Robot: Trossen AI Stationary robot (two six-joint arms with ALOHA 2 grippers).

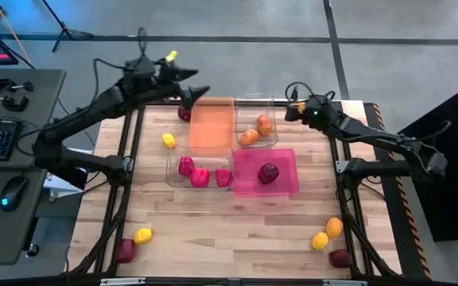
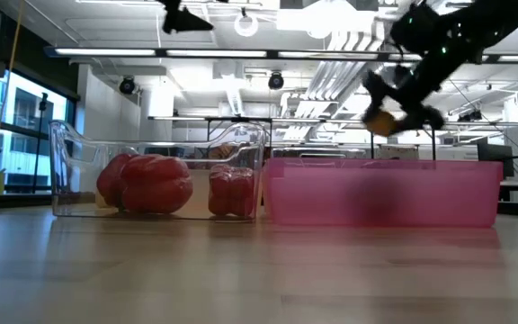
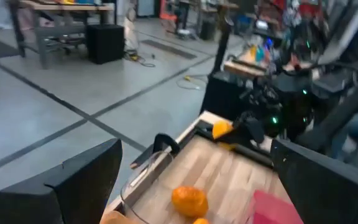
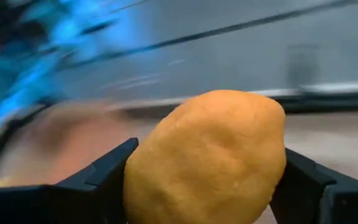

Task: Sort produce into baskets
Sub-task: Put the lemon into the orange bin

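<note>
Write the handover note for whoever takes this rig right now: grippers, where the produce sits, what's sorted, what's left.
Right gripper: shut on an orange piece, raised at the table's far right, beside the clear bin with two oranges.
Left gripper: open, empty, above the far edge near the orange bin, which looks empty.
Done: three red peppers in the near clear bin; one maroon piece in the pink bin.
Left: a maroon piece and a lemon by the orange bin, two pieces near-left, three near-right.
</note>
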